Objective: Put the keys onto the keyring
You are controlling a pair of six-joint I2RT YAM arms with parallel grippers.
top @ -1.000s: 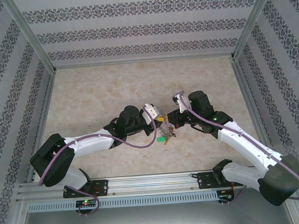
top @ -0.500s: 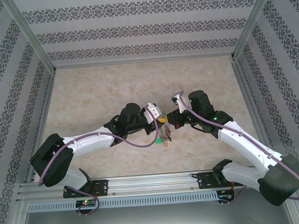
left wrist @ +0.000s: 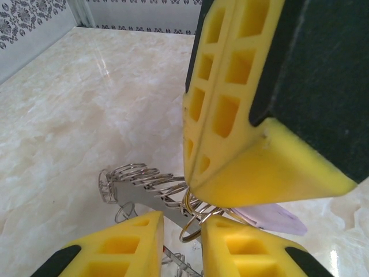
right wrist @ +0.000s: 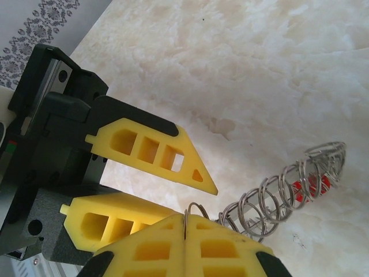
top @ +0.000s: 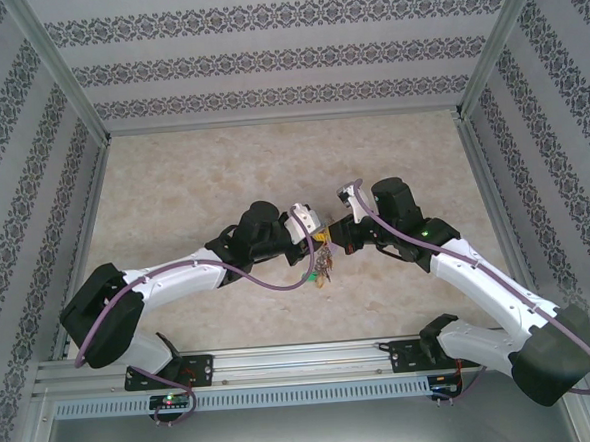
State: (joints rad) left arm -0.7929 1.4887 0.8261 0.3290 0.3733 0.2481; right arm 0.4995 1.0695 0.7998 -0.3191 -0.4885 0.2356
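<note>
Threading in progress: right fingers (right wrist: 225, 251) shut on a loop of the flat grey metal keyring (left wrist: 144, 193) above the surface (left wrist: 69, 115); left fingers (left wrist: 124, 242) narrowly parted, their hold unclear; we judge fine alignment comes next.

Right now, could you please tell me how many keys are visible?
4: a lilac key beside the right hand, a red key behind the keyring, a green and an orange key dangling beneath; more may be hidden.
</note>
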